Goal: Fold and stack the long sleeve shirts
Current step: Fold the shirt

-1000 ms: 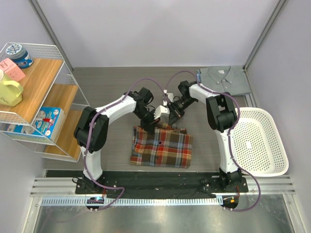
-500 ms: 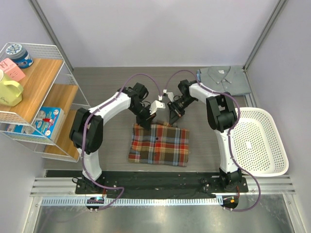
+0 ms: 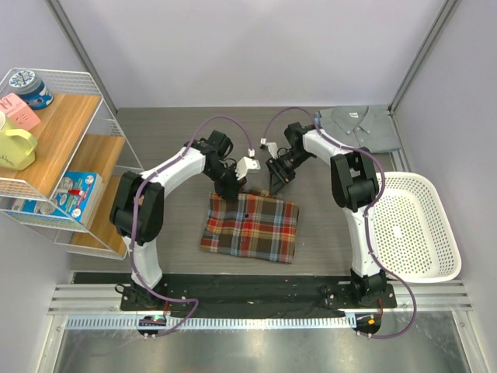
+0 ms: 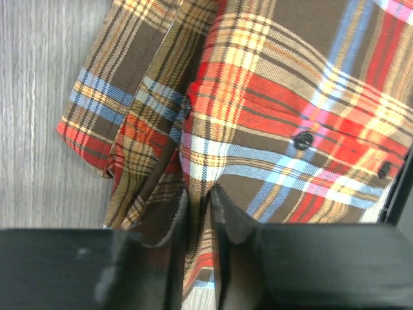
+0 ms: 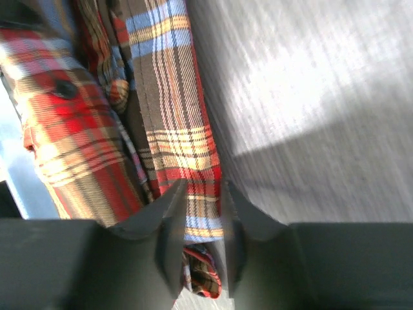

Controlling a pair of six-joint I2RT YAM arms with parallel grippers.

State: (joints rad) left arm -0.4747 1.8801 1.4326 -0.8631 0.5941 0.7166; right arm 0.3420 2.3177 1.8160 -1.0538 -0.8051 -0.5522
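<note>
The plaid shirt point(image 3: 250, 227) is seen lying as a folded rectangle on the table point(image 3: 163, 155), just in front of the two arm bases, while the grey-blue shirt point(image 3: 359, 124) is kept at the far right corner, well apart from it. Both claws are placed at the far edge of the plaid shirt. The left gripper point(image 4: 199, 194) is shown with its jaws only a little apart and plaid cloth in the narrow gap. The same is seen at the right gripper point(image 5: 203, 187), where the hem of the shirt runs between the fingers. Whether the cloth is really pinched or only lies under the jaws cannot be told for either claw. The step in hand is judged to be the setting down of this far edge. To do it well, both jaws should be spread at the same time and the claws raised straight up, so that the top layer is not dragged. The loose layers at the far edge should be squared before stacking.
</note>
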